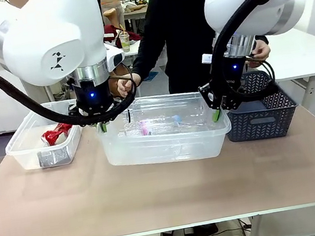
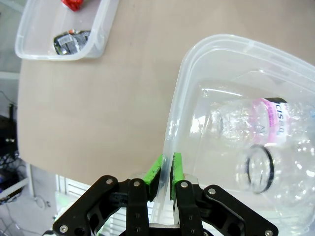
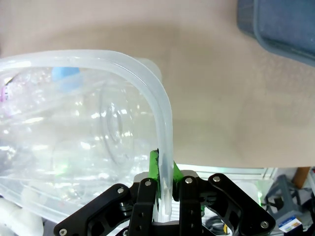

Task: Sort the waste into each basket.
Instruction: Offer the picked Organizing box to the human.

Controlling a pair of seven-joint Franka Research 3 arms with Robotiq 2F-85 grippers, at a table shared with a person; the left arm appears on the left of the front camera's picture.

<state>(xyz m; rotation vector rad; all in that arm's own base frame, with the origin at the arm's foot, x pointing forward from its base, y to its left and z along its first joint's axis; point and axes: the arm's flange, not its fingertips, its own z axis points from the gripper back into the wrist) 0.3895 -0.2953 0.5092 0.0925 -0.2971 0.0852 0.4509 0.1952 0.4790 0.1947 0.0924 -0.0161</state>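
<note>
At the centre of the front view, a large clear tub [image 1: 164,138] is held by both arms at once: the left gripper [image 1: 104,126] is clamped on the rim of its left end and the right gripper [image 1: 217,113] on the rim of its right end. In the lower middle of the left wrist view the green pads [image 2: 156,171] are seen pinched flat against the thin wall with the rim between them, and the same pinch is seen at the lower centre of the right wrist view, where the right gripper [image 3: 163,173] is closed on the curved corner lip. Clear plastic bottles [image 1: 149,125] are lying inside this tub, one with a pink label [image 2: 268,123] and one with a blue cap [image 3: 66,73]. In the left part of the front view a smaller clear tub [image 1: 44,142] is set on the table [image 1: 169,194], with a crumpled red wrapper [image 1: 57,134] and a silver-and-black packet [image 1: 56,157] in it. At the right, a dark lattice basket [image 1: 262,113] is standing just beside the large tub, and a person's hand [image 1: 123,87] is held behind it. The step in hand is judged to be a shared carry of the bottle tub. It is done well if both ends are moved together at one height, so the flexible wall is neither twisted nor pulled out of the pads, and if the tub is kept level and clear of the lattice basket.
</note>
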